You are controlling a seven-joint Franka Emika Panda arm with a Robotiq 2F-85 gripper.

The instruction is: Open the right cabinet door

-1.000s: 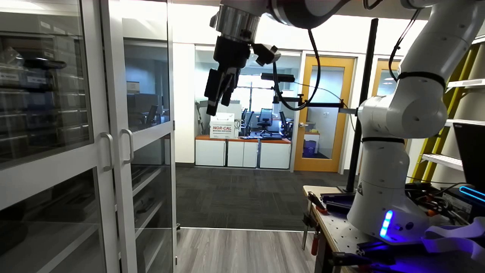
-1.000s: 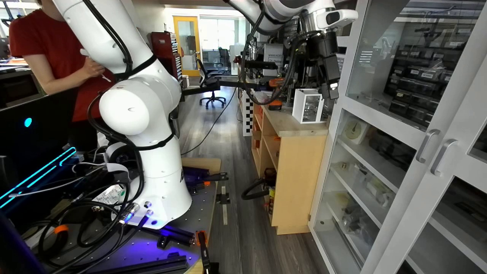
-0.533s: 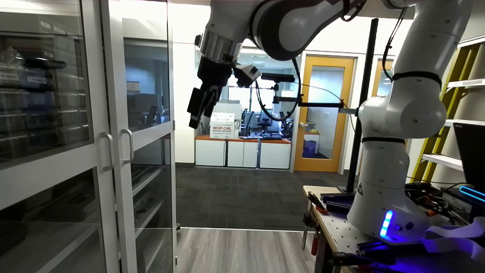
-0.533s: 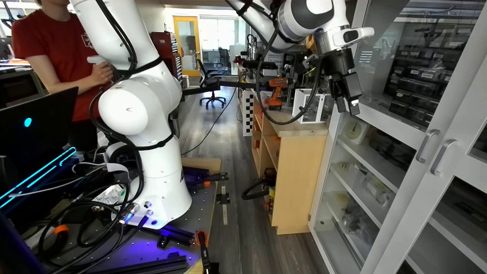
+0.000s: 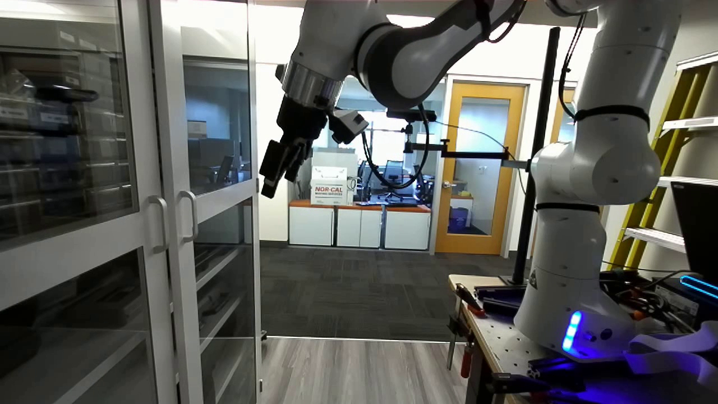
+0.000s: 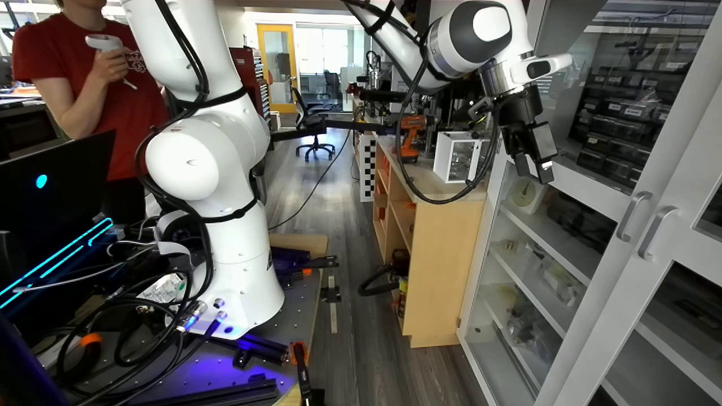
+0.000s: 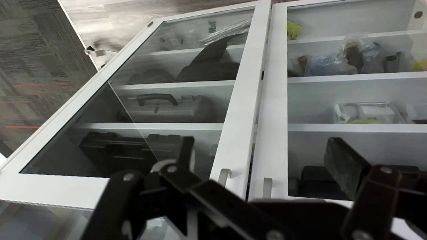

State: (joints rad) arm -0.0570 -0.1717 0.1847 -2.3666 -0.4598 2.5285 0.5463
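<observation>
The glass-fronted cabinet has two white-framed doors, both shut. The right door (image 5: pixel 224 203) shows in both exterior views (image 6: pixel 694 243) and lies on the left of the wrist view (image 7: pixel 242 106). Its grey handle (image 5: pixel 194 216) also shows in an exterior view (image 6: pixel 655 230) and in the wrist view (image 7: pixel 222 176). The left door's handle (image 6: pixel 630 219) is close beside it and shows in the wrist view (image 7: pixel 267 189). My gripper (image 5: pixel 280 184) is open and empty, in front of the cabinet and apart from both handles (image 6: pixel 535 175). In the wrist view (image 7: pixel 263 150) its fingers are wide apart.
A wooden desk (image 6: pixel 445 270) with a white box (image 6: pixel 459 158) and an orange drill (image 6: pixel 412 135) stands beside the cabinet. A black camera arm (image 5: pixel 477 155) extends from a pole. My base stands on a workbench (image 5: pixel 477 331). A person in red (image 6: pixel 84 73) holds a controller.
My gripper has moved lower and nearer the cabinet: left and down in one exterior picture, right and down in its counterpart. It stays open. The person's controller hand has risen. The doors have not moved.
</observation>
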